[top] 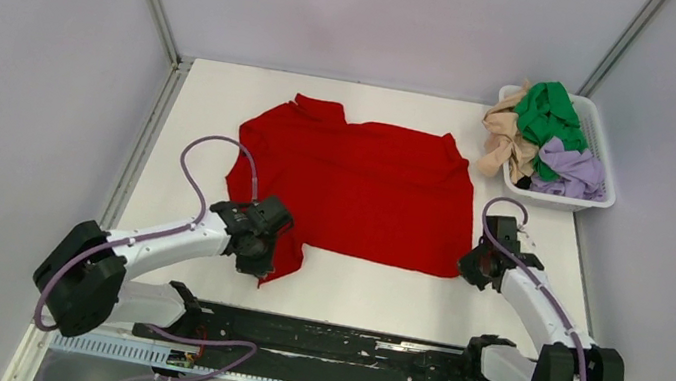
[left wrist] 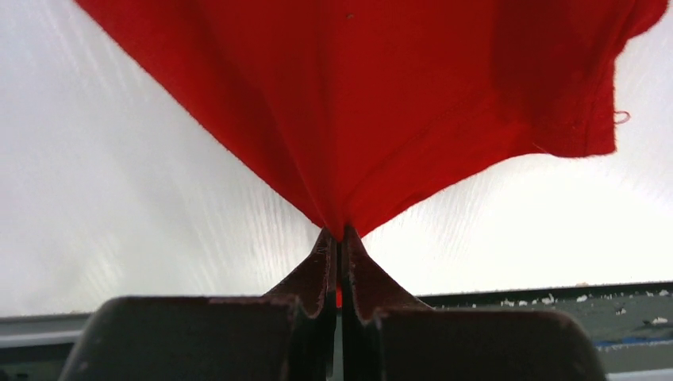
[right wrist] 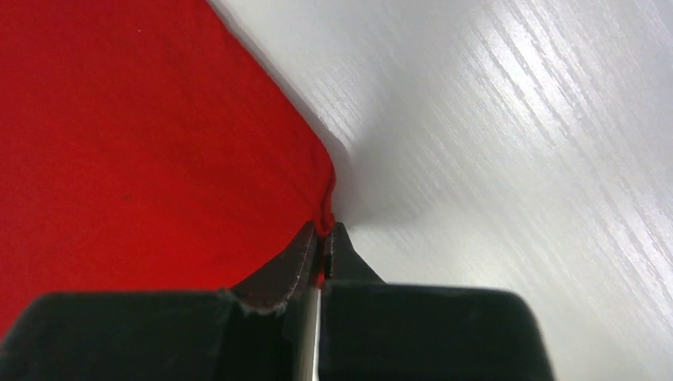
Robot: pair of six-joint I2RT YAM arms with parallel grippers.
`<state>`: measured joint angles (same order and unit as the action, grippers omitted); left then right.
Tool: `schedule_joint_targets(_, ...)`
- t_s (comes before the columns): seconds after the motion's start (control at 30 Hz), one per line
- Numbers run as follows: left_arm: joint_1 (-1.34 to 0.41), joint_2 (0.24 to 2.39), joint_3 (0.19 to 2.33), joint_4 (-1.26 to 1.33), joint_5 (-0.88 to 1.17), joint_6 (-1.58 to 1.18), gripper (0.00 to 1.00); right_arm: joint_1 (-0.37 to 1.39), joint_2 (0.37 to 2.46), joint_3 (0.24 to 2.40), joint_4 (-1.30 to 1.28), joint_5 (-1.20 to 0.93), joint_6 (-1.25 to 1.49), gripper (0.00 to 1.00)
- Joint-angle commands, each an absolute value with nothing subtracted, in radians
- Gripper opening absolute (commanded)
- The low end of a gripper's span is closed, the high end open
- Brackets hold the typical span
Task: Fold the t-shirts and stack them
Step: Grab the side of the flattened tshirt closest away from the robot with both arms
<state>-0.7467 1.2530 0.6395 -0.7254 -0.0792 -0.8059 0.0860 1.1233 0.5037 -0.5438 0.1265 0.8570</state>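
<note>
left tool (left wrist: 340, 235): jaws pressed together | right tool (right wrist: 324, 230): jaws pressed together (both arms reaching forward)

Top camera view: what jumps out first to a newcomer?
A red t-shirt lies spread across the middle of the table. The left tool and right tool each pinch its near edge. At far right, a white basket holds a green shirt, tan shirt and lavender shirt.

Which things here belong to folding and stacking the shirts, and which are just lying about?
Job: red shirt, green shirt, tan shirt, lavender shirt.
Lying about: basket holding the last three, table.
</note>
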Motion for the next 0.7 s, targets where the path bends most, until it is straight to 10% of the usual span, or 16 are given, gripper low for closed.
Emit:
schedule_joint_targets(0.0,-0.753,1.155,0.659,-0.856,-0.068,-0.842,0.00,0.085,1.025,0.508,-0.616,0.138,0.836,0.00)
schedule_joint_targets(0.67,-0.768,0.947,0.751,-1.206,0.120,-0.914,0.00,0.241,0.817,0.725,-1.294,0.033,1.014,0.00)
